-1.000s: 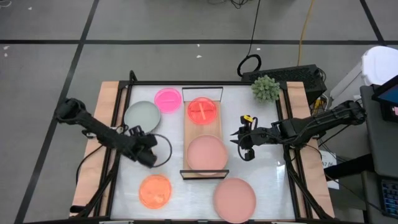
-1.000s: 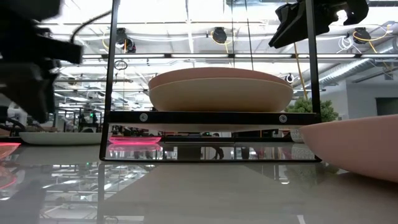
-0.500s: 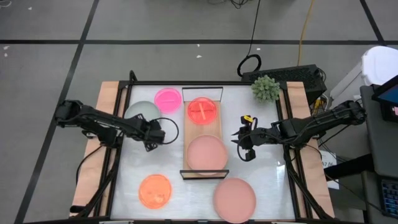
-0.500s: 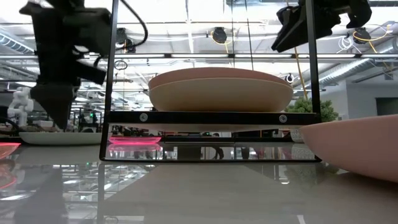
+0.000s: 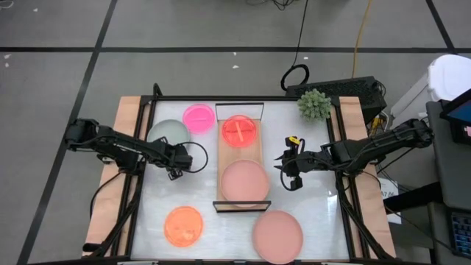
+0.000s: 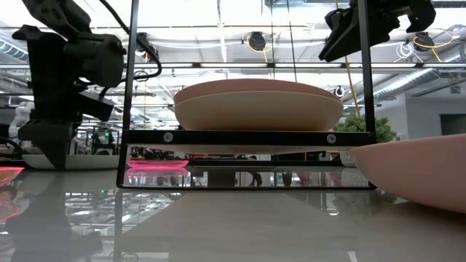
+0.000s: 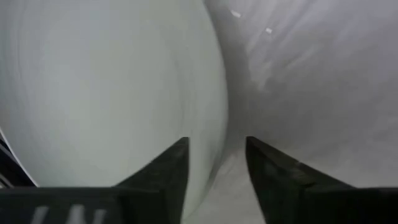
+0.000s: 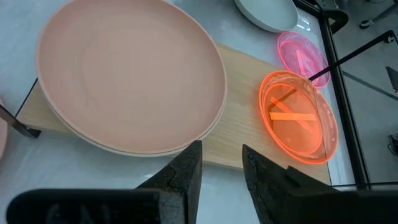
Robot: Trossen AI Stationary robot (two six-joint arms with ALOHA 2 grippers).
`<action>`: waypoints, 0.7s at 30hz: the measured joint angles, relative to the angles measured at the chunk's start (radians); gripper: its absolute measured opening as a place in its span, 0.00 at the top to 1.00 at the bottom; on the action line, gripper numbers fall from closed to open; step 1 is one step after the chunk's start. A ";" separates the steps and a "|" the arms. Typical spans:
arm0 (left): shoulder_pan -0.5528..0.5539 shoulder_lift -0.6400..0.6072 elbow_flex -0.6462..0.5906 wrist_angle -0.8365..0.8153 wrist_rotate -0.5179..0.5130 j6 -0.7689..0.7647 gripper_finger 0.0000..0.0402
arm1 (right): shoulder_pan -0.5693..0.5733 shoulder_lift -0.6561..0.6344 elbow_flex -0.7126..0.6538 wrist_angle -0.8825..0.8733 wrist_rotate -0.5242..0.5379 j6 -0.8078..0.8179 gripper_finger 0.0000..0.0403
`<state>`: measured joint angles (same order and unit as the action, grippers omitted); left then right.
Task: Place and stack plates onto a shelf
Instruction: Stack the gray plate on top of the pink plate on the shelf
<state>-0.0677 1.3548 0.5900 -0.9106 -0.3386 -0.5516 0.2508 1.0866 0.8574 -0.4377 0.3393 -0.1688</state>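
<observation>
Plates lay around the shelf (image 5: pixel 241 173); a grey-green plate (image 5: pixel 167 134) sat near the table's (image 5: pixel 309 213) left edge. The left gripper (image 5: pixel 179 159) stood at its rim, fingers apart. The right gripper (image 5: pixel 287 168) hovered beside the shelf, fingers apart, holding nothing.

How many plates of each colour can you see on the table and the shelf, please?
hot-pink plates: 2, one under the translucent orange one on the shelf
translucent orange plates: 2
dusty-pink plates: 2
grey-green plate: 1
beige plate: 1, under the dusty-pink one on the shelf
Total: 8 plates visible
</observation>
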 joint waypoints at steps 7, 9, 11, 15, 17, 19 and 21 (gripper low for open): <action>-0.022 0.000 0.001 -0.002 0.000 -0.004 0.79 | 0.000 0.000 0.000 0.004 0.000 0.000 0.75; -0.034 0.000 0.008 -0.006 0.001 -0.006 0.82 | 0.000 0.000 0.000 0.005 0.000 0.000 0.75; -0.048 0.000 0.021 -0.006 0.003 -0.006 0.85 | 0.000 0.000 0.000 0.007 0.000 0.000 0.75; -0.072 0.000 0.047 -0.005 0.005 0.002 0.94 | 0.000 0.000 0.000 0.007 0.000 0.000 0.75; -0.082 0.000 0.056 -0.008 0.008 0.001 0.97 | 0.000 0.000 0.000 0.007 0.000 0.000 0.75; -0.091 0.000 0.059 -0.008 0.008 0.001 0.97 | 0.000 0.000 0.000 0.007 0.000 0.000 0.75; -0.100 0.000 0.060 -0.012 0.007 0.001 0.97 | 0.000 0.000 0.000 0.007 0.000 0.000 0.75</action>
<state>-0.1678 1.3544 0.6495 -0.9223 -0.3313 -0.5507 0.2508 1.0866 0.8574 -0.4309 0.3393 -0.1688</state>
